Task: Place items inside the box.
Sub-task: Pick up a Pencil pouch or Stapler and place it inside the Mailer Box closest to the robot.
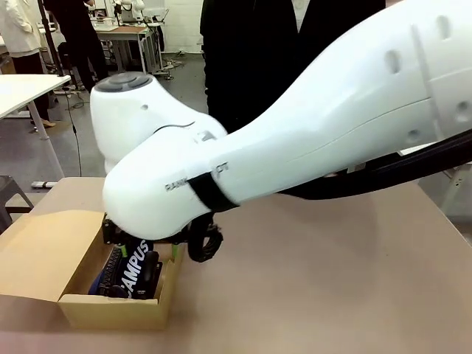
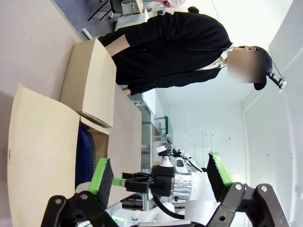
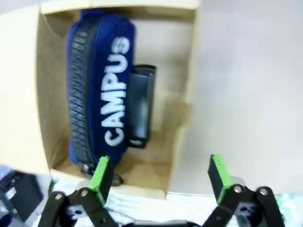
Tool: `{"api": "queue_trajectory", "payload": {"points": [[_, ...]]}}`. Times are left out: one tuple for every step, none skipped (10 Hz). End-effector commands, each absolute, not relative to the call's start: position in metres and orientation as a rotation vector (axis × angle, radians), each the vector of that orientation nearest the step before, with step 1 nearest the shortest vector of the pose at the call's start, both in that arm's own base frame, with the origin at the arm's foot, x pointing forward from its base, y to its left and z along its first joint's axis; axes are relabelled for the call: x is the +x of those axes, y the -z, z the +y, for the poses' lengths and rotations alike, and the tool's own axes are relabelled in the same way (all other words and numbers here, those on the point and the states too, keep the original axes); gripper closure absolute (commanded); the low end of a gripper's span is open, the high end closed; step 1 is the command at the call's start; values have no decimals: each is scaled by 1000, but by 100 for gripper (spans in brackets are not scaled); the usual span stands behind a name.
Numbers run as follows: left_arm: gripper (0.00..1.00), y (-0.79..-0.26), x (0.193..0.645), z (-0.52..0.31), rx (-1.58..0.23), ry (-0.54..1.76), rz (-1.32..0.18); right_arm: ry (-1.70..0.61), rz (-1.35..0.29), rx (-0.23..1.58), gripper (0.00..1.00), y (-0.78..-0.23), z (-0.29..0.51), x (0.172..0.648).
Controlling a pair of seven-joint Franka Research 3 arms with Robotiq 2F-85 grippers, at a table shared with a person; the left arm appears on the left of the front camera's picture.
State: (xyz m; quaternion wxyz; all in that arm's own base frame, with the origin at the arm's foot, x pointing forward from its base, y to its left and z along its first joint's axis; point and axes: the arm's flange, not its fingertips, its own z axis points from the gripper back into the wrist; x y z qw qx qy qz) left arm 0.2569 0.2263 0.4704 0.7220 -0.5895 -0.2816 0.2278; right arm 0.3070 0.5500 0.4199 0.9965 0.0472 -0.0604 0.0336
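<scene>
Two items lie inside the open brown cardboard box [image 3: 188,66]: a navy blue zip pouch lettered "CAMPUS" [image 3: 102,85] and, just beside it, a black stapler [image 3: 140,104]. Right gripper [image 3: 158,163] hovers above the box, jaws spread wide and empty. Left gripper [image 2: 160,163] is likewise spread apart, holding nothing.

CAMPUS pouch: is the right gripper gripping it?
No, the right gripper stands open and empty, with the CAMPUS pouch lying in the box.

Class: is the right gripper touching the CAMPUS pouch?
Cannot tell: right wrist view, the open right gripper has one pad overlapping the CAMPUS pouch, depth unclear.
</scene>
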Motion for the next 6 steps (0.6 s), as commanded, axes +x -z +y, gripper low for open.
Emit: {"api": "queue_trajectory", "payload": {"points": [[0,-470,256,225,-1316,-488,-644,-56,-44,111,0,-451,466,291],[0,-470,256,225,-1316,-488,-644,-121,24,191,0,-464,421,285],[0,-470,256,225,-1316,-488,-644,-156,80,307,0,-471,379,280],[0,-470,256,225,-1316,-488,-644,-169,126,439,0,-474,337,274],[0,-470,256,225,-1316,-488,-644,-155,142,554,0,-475,294,266],[0,-470,256,225,-1316,-488,-644,-115,169,630,0,-470,246,260]]}}
